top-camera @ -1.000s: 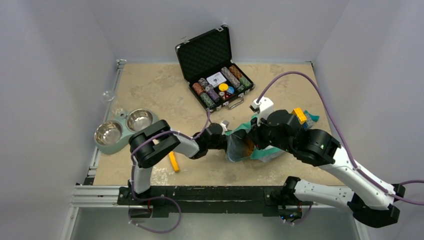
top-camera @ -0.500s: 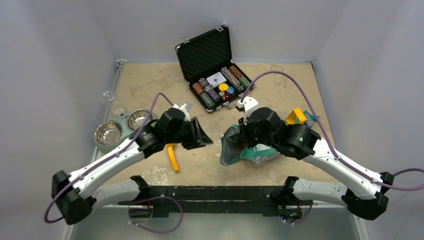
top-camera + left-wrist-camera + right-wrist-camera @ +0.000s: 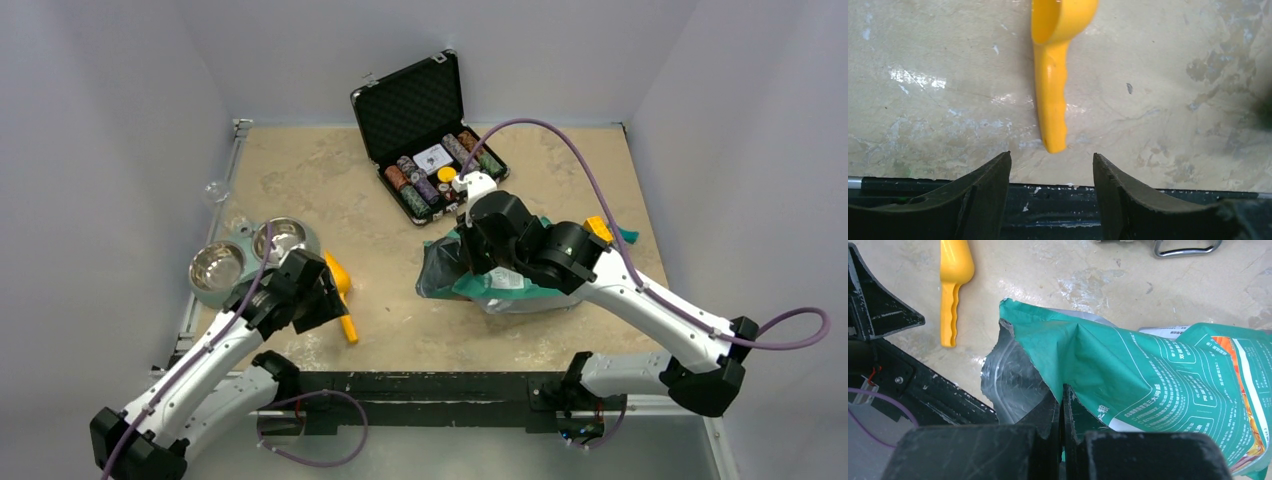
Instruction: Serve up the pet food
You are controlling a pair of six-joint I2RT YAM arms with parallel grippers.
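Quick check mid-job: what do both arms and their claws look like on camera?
The left arm and right arm have white links with black joints. A purple cable runs along each. The left claw and right claw have black, wedge-shaped fingers, scuffed with pale marks.

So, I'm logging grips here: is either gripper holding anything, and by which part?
The right gripper is shut on the teal pouch, pinching the edge of its open mouth. The left gripper is open by the yellow scoop, holding nothing.
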